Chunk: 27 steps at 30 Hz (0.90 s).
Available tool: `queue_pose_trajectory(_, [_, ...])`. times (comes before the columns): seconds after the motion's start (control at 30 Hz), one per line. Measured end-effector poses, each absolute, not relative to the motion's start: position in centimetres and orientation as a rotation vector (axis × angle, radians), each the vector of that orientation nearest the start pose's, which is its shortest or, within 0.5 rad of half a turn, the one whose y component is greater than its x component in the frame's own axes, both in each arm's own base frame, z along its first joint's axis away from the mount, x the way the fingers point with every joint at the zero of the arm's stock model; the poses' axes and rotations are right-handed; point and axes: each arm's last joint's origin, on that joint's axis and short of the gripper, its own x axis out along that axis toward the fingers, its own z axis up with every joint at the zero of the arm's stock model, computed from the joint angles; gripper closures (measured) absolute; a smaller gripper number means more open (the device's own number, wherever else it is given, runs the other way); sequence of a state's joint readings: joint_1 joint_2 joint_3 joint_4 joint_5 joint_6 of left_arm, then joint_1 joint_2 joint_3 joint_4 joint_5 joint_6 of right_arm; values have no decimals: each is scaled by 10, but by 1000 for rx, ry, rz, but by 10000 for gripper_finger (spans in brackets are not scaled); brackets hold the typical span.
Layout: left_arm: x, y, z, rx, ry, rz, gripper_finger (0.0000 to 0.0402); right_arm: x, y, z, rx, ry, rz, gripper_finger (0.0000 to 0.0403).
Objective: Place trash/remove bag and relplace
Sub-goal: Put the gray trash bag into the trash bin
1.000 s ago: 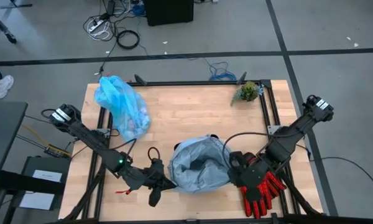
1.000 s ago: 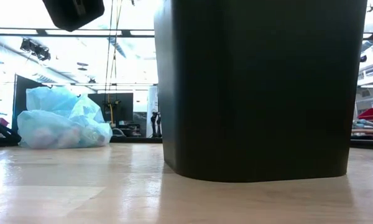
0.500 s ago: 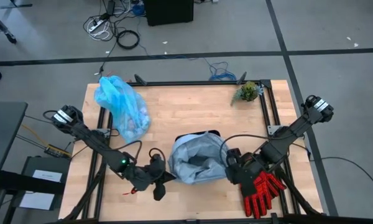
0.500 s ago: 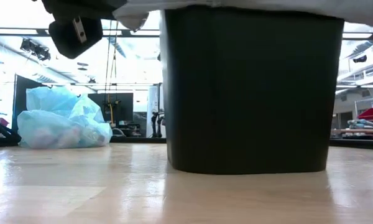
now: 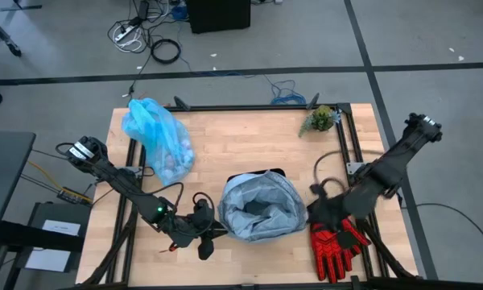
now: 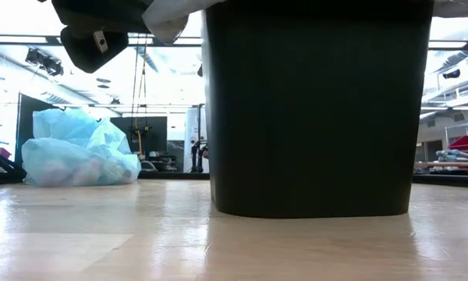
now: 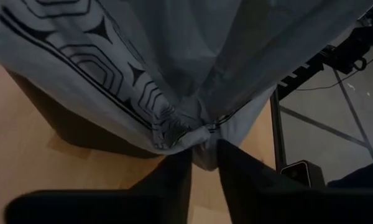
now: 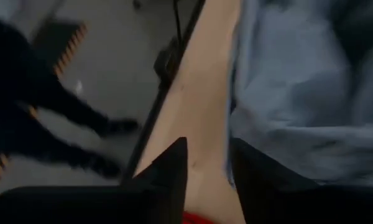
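The bag (image 5: 154,135), thin, light and slippery, lies knotted-looking at the table's (image 5: 249,145) ten o'clock, pale trash (image 5: 174,161) inside, uncountable; its gathered neck looks the best hold. Two bags in all: the grey liner (image 5: 262,208) drapes the one bin (image 6: 312,109) at six o'clock. The left gripper (image 7: 202,155) is letting go of the liner's hem at the bin's eight o'clock. The right gripper (image 8: 208,155), at three o'clock, stands narrowly parted, empty, above one red glove (image 5: 334,248). One plant (image 5: 320,119) stands at one o'clock.

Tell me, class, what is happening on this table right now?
A robot is fitting a new grey-blue liner over a black bin. The left gripper is opening at the liner's edge, letting it go at the bin's rim. The right gripper is beside the bin, holding nothing, next to a red glove. The filled cyan bag sits at the table's far left corner.
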State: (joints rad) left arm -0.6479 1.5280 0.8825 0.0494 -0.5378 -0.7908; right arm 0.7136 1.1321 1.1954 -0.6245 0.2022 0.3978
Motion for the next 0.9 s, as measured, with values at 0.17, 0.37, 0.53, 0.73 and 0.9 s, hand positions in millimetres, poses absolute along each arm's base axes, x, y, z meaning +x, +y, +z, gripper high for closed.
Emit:
queue_pose_trajectory(0.17, [262, -179, 216, -438, 496, 98, 262, 167, 113, 383, 30, 487, 148, 264])
queue_pose_trajectory(0.37, [262, -179, 216, -450, 489, 105, 259, 193, 72, 385, -9, 458, -45, 264])
queue_pose_trajectory(0.53, [264, -179, 218, -560, 460, 137, 259, 215, 54, 384, 33, 433, 12, 260])
queue_pose_trajectory(0.73, [270, -179, 229, -526, 360, 86, 258, 241, 48, 367, 22, 515, 55, 261])
queue_pose_trajectory(0.9, [268, -178, 225, -529, 392, 108, 258, 257, 45, 354, 28, 572, 50, 265])
